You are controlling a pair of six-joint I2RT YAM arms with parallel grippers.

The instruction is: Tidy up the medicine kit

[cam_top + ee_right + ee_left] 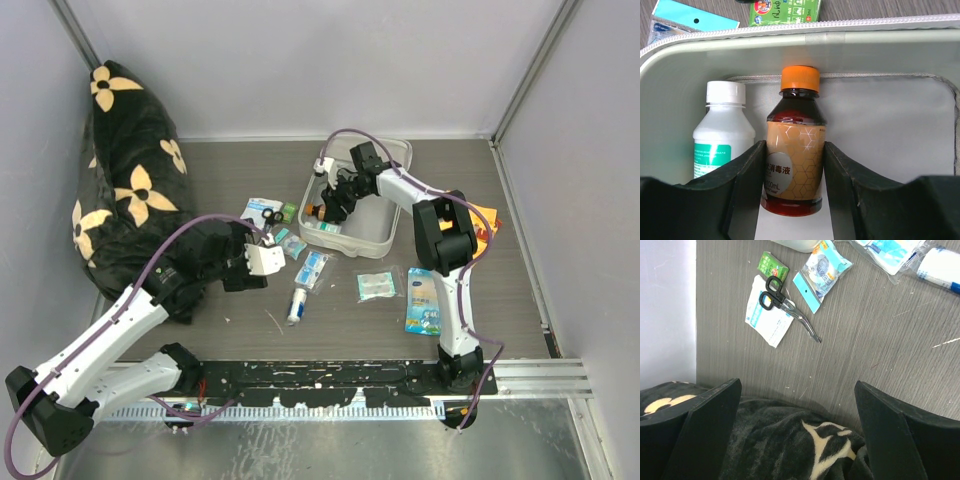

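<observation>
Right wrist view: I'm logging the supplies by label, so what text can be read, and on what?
"消毒液": label of the brown bottle, left edge partly covered.
"00mL": same label, one line lower, with the leading digit covered.
White bottle, green label: print too small to read.
Green box: print blurred, unreadable.
</observation>
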